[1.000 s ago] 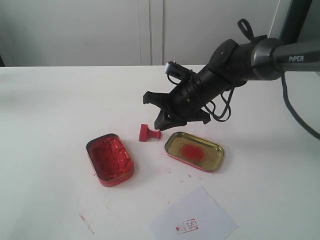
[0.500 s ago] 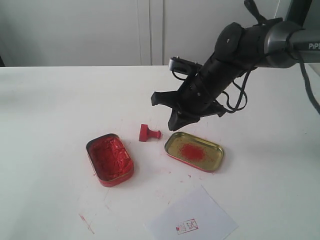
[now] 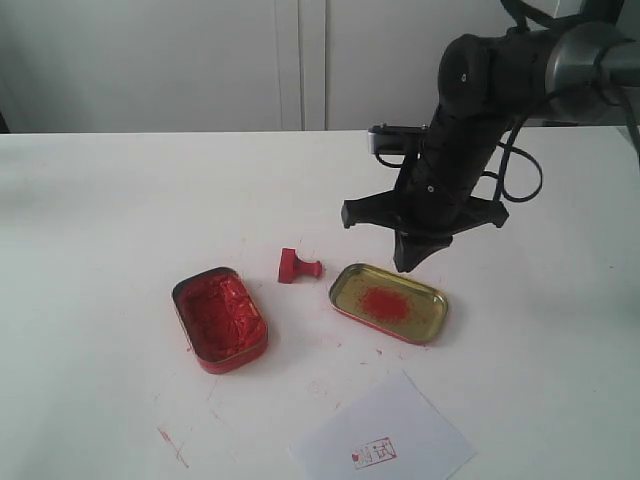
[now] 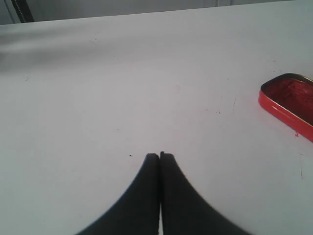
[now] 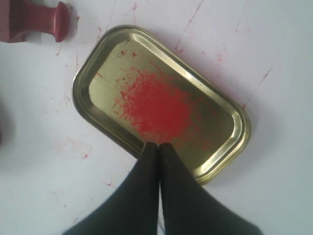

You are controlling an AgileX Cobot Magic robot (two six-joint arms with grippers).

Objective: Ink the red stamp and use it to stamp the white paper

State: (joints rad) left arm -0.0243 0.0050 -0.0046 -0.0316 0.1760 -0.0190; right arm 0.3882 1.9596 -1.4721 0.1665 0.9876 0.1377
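The red stamp (image 3: 295,267) lies on its side on the table between the two tins; it also shows at a corner of the right wrist view (image 5: 34,22). The white paper (image 3: 385,436), bearing a red print, lies at the front edge. My right gripper (image 3: 408,262) is shut and empty, hanging above the gold tin lid (image 3: 390,302), to the right of the stamp; in its own view the right gripper (image 5: 158,145) is over the lid's rim (image 5: 230,156). My left gripper (image 4: 159,155) is shut and empty over bare table.
The open tin of red ink paste (image 3: 220,318) sits left of the stamp, its edge visible in the left wrist view (image 4: 288,105). Red smudges mark the table (image 3: 172,446) near the front. White cabinet doors stand behind the table.
The right arm has risen and swung right, away from the stamp, ending above the gold lid. The stamp, tins and paper have not moved.
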